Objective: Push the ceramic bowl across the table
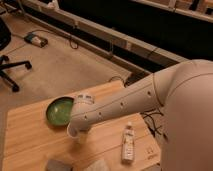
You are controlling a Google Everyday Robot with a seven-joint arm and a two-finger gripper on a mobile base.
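Glossy bowl (56, 111), wooden table (27, 142) beneath pincer (76, 134)

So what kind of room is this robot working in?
Likely an office or lab: a wheeled office chair, loose cables on the carpet, a wooden table. The claw hangs over that table, just beside the green ceramic bowl.
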